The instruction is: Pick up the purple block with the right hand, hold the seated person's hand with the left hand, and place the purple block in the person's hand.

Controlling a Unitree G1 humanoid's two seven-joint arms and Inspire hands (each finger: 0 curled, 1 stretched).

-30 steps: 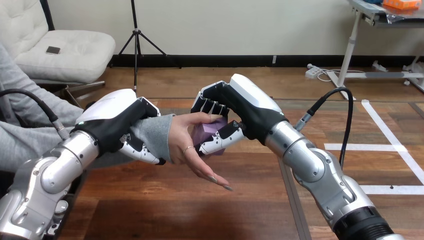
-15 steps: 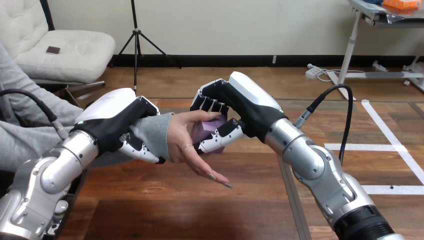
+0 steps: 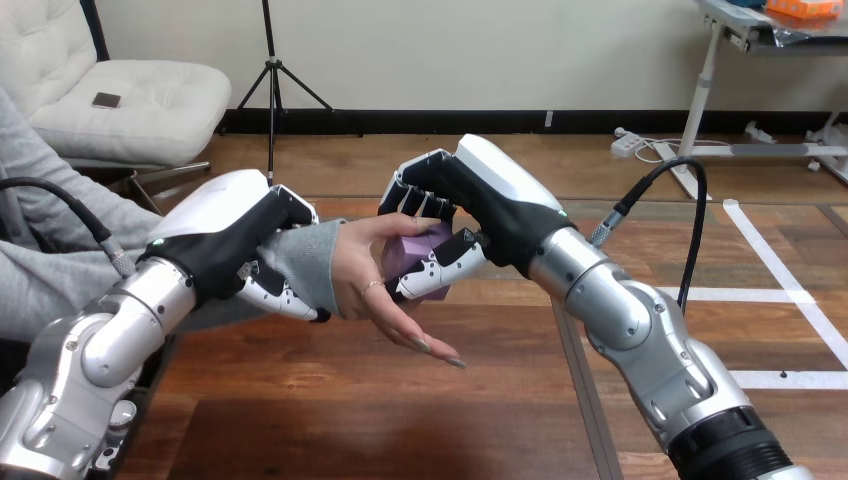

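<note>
1. Between the right hand's [image 3: 485, 205] curled fingers [image 3: 418, 205] and thumb sits the purple block [image 3: 408, 256], gripped and lying against the open palm of the person's hand [image 3: 362, 280].
2. Round the person's grey-sleeved wrist [image 3: 305, 262], the left hand's [image 3: 225, 235] fingers [image 3: 272, 295] are clenched, holding it above the wooden table [image 3: 350, 400].
3. Pick-up and hand-hold look done; what seems left is releasing the block into the palm.

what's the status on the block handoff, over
Left robot hand curled round the person's wrist. Right robot hand shut on the purple block, block at the person's hand, not yet released. Person's hand between them.
</note>
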